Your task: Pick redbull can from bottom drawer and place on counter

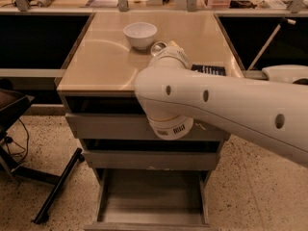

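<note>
The white arm reaches over the beige surface; the tool is at its far end, near the white bowl, mostly hidden; I cannot tell if it is gripping or let go; the redbull can shows as a small silver ring right at the tool; the bottom drawer is pulled out; a dark packet lies on the surface.

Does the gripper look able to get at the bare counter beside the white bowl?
Likely yes. The gripper, mostly hidden behind its own wrist, is over the counter right beside the white bowl. The dark packet lies apart, on the arm's far side.
</note>
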You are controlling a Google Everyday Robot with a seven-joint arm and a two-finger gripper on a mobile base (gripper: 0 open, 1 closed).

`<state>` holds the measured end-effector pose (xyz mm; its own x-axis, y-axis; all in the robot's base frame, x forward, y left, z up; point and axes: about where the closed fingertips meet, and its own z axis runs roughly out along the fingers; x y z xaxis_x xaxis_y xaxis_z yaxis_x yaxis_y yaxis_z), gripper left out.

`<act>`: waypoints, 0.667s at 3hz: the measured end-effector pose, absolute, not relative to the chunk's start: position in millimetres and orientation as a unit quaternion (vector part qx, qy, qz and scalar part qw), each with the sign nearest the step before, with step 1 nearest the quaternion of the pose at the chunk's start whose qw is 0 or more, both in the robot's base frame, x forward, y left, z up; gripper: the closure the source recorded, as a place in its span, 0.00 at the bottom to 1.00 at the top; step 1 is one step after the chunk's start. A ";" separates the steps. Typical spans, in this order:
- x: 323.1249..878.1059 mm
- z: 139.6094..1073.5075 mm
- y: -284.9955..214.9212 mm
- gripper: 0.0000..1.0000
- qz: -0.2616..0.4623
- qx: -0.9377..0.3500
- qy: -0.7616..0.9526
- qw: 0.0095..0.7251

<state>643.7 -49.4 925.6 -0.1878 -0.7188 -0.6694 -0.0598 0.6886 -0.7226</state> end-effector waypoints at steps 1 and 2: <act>649.5 915.1 -68.7 1.00 -0.277 -0.254 0.737 0.561; 683.9 889.1 -103.5 1.00 -0.248 -0.231 0.780 0.526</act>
<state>683.9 -103.5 889.1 -0.3401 -0.6211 -0.7061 -0.0986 0.7702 -0.6301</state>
